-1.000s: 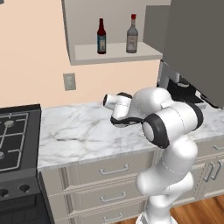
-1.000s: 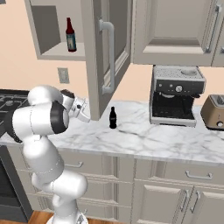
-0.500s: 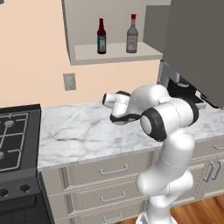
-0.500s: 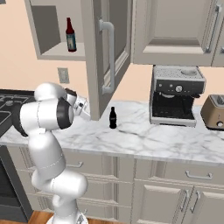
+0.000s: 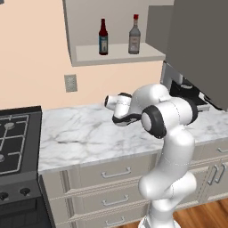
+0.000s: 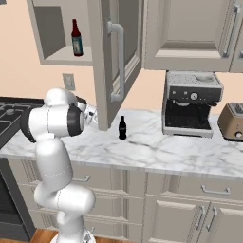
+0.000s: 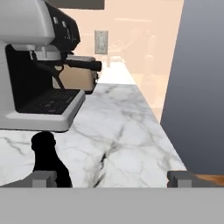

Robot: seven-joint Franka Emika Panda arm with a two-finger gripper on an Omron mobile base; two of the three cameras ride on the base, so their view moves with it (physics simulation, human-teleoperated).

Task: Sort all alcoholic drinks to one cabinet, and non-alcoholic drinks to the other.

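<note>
Our gripper (image 7: 112, 177) stands wide, holding nothing; the cola bottle (image 7: 49, 161) is a silhouette, its base cut off.

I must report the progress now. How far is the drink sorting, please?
Done: the dark bottle and the red-capped bottle stand on the cabinet shelf. In hand: nothing; the jaws are open near the cola bottle. Left: the cola bottle, on the counter, must go to the other cabinet.

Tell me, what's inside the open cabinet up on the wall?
On the cabinet's pale shelf stand two tall bottles: a dark bottle with a blue label and a clear bottle with a red cap. Its grey door hides whatever lies farther right.
</note>
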